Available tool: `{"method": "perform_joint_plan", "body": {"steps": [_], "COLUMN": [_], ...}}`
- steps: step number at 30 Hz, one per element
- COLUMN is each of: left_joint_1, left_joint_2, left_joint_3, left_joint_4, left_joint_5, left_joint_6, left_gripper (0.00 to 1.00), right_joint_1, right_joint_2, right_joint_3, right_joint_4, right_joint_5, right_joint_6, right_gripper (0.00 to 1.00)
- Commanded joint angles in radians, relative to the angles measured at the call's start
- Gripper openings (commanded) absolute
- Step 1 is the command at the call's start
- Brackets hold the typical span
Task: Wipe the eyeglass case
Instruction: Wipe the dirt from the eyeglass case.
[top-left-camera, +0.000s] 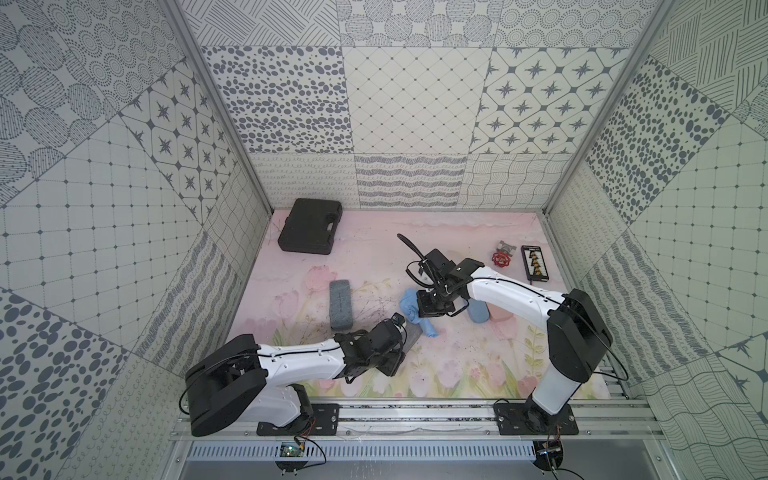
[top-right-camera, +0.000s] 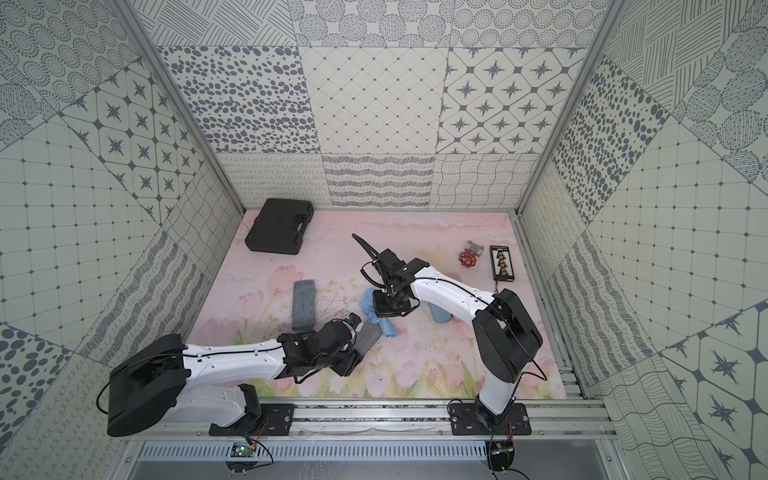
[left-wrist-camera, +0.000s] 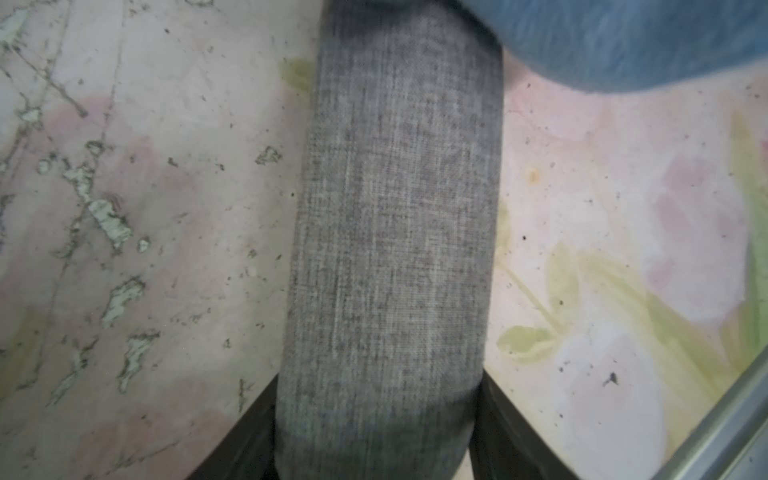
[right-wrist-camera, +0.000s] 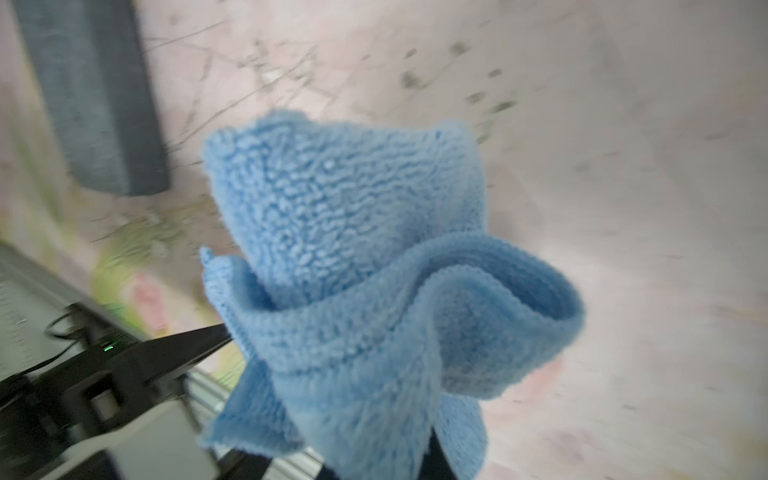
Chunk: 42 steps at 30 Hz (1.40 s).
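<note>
I hold the case in one end effector and the cloth in the other.
The pink flower worktop is the biggest thing here. A black box lies shut in its far left corner. A grey block lies flat, left of the middle. The case is grey and long and sits near the middle, a bit to the front. My left end effector is clenched on its near end, one finger on each side. My right end effector is clenched on the blue cloth, which is all bunched up. The cloth hangs at the far end of the case. I cannot tell if they touch. A small red valve sits far off on the right.
</note>
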Motion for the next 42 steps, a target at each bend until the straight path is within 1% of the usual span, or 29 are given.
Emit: {"method": "perform_joint_plan", "body": {"steps": [1, 2, 4, 5, 6, 8, 9, 10, 11, 13, 16, 17, 19, 20, 21, 23, 25, 26, 27, 29, 30, 31, 32, 34, 36, 38, 40, 42], "left_joint_1": [0.001, 0.001, 0.000, 0.000, 0.000, 0.001, -0.001, 0.001, 0.001, 0.000, 0.001, 0.001, 0.000, 0.000, 0.001, 0.001, 0.000, 0.001, 0.001, -0.001, -0.003, -0.003, -0.004, -0.004, -0.005, -0.006, -0.007, -0.007], "left_joint_2": [0.001, -0.004, -0.005, -0.003, -0.002, 0.005, 0.008, 0.010, 0.010, 0.010, 0.010, 0.008, 0.002, 0.000, -0.004, -0.009, -0.011, -0.010, -0.007, 0.002, 0.004, 0.006, 0.006, 0.008, 0.007, 0.007, 0.006, 0.005], "left_joint_3": [-0.005, -0.006, -0.008, -0.010, -0.009, -0.009, -0.007, -0.006, -0.002, 0.001, 0.003, 0.003, 0.003, 0.004, 0.003, 0.000, -0.001, -0.002, -0.003, 0.002, 0.005, 0.006, 0.006, 0.009, 0.011, 0.012, 0.009, 0.011], "left_joint_4": [-0.026, -0.028, -0.028, -0.025, -0.024, -0.019, -0.017, -0.017, -0.015, -0.011, -0.015, -0.018, -0.018, -0.018, -0.020, -0.021, -0.019, -0.017, -0.013, -0.014, -0.018, -0.019, -0.017, -0.014, -0.017, -0.020, -0.020, -0.020], "left_joint_5": [-0.024, -0.025, -0.023, -0.024, -0.021, -0.022, -0.021, -0.022, -0.021, -0.021, -0.026, -0.029, -0.032, -0.033, -0.033, -0.033, -0.030, -0.026, -0.026, -0.029, -0.033, -0.038, -0.040, -0.038, -0.034, -0.038, -0.042, -0.040], "left_joint_6": [-0.002, 0.000, 0.003, 0.005, 0.006, 0.008, 0.008, 0.008, 0.007, 0.008, 0.010, 0.010, 0.007, 0.006, 0.005, 0.004, 0.005, 0.007, 0.009, 0.017, 0.019, 0.019, 0.019, 0.016, 0.014, 0.013, 0.011, 0.010], "left_gripper": [0.13, 0.13, 0.13, 0.13, 0.13, 0.13, 0.13, 0.13, 0.13, 0.13, 0.13, 0.13, 0.13, 0.13, 0.13, 0.13, 0.13, 0.13, 0.13, 0.12, 0.12, 0.12, 0.12, 0.13, 0.13, 0.13, 0.13, 0.13], "right_joint_1": [-0.007, -0.029, -0.091, -0.124, -0.147, -0.147, -0.138, -0.129, -0.118, -0.096, -0.033, -0.009, 0.022, 0.024, 0.017, -0.030, -0.110, -0.151, -0.175, -0.168, -0.155, -0.146, -0.143, -0.130, -0.091, -0.044, -0.017, -0.026], "right_joint_2": [-0.004, 0.004, 0.023, 0.034, 0.041, 0.040, 0.033, 0.026, 0.015, -0.006, -0.013, -0.012, -0.004, 0.006, 0.016, 0.023, 0.025, 0.025, 0.020, -0.009, -0.031, -0.046, -0.058, -0.072, -0.087, -0.083, -0.062, -0.038], "right_joint_3": [-0.122, -0.152, -0.171, -0.153, -0.121, -0.036, 0.012, 0.046, 0.077, 0.104, 0.079, 0.047, -0.052, -0.115, -0.162, -0.205, -0.217, -0.194, -0.151, -0.049, -0.008, 0.016, 0.035, 0.047, 0.016, -0.040, -0.091, -0.147], "right_joint_4": [0.198, 0.208, 0.144, 0.072, -0.011, -0.137, -0.187, -0.212, -0.223, -0.212, -0.126, -0.063, 0.131, 0.247, 0.318, 0.318, 0.236, 0.138, 0.028, -0.132, -0.172, -0.180, -0.183, -0.165, -0.078, 0.053, 0.169, 0.242], "right_joint_5": [-0.227, -0.221, -0.147, -0.068, 0.048, 0.301, 0.382, 0.416, 0.408, 0.316, 0.089, -0.008, -0.192, -0.271, -0.306, -0.288, -0.220, -0.134, -0.015, 0.242, 0.320, 0.337, 0.301, 0.172, 0.035, -0.104, -0.198, -0.242], "right_joint_6": [0.139, 0.132, 0.084, 0.034, -0.016, -0.097, -0.126, -0.145, -0.158, -0.149, -0.058, -0.006, 0.122, 0.198, 0.244, 0.229, 0.158, 0.098, 0.031, -0.070, -0.100, -0.115, -0.120, -0.088, -0.013, 0.091, 0.165, 0.202], "right_gripper": [0.00, 0.00, 0.00, 0.00, 0.00, 0.00, 0.00, 0.00, 0.00, 0.00, 0.00, 0.00, 0.00, 0.00, 0.00, 0.00, 0.00, 0.00, 0.00, 0.00, 0.00, 0.00, 0.00, 0.00, 0.00, 0.00, 0.00, 0.00]}}
